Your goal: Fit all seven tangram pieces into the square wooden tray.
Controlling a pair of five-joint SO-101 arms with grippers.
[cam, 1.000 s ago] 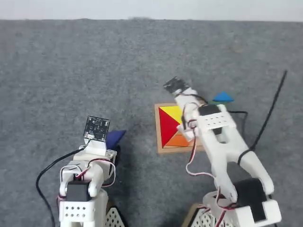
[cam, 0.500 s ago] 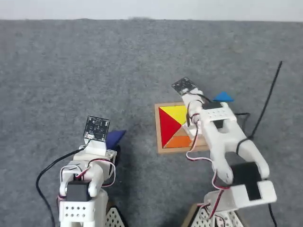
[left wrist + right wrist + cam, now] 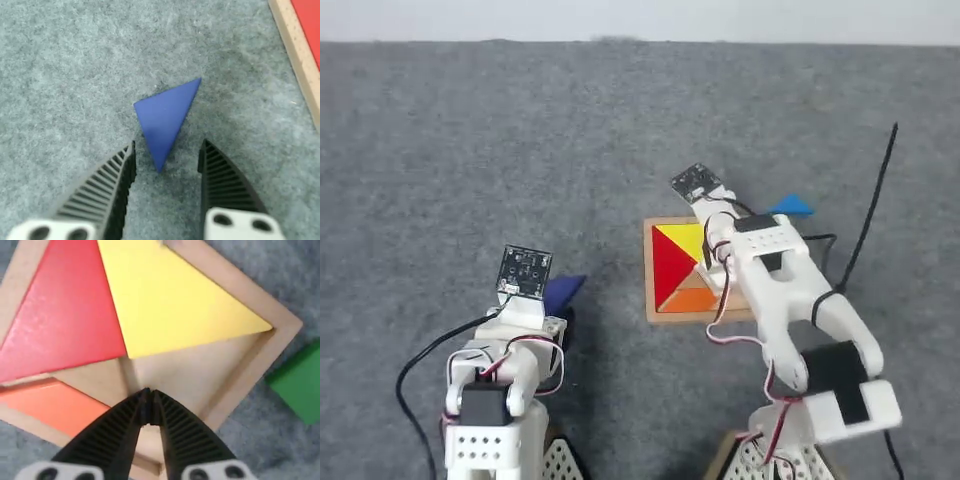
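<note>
My right pincer (image 3: 148, 391), closed and empty, hovers above the square wooden tray (image 3: 200, 375). My left pincer (image 3: 168, 145), apart, straddles the dark-blue triangular piece (image 3: 165, 117); it is holding still.

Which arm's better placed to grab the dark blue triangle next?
Left. Its open end effector sits right at the dark blue triangle, whose near tip shows between its fingers. The right end effector is shut over the wooden tray, farther from that piece.

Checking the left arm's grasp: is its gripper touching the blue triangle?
Apart. The left wrist view shows grey carpet between the blue triangle and both fingers of the open left gripper.
</note>
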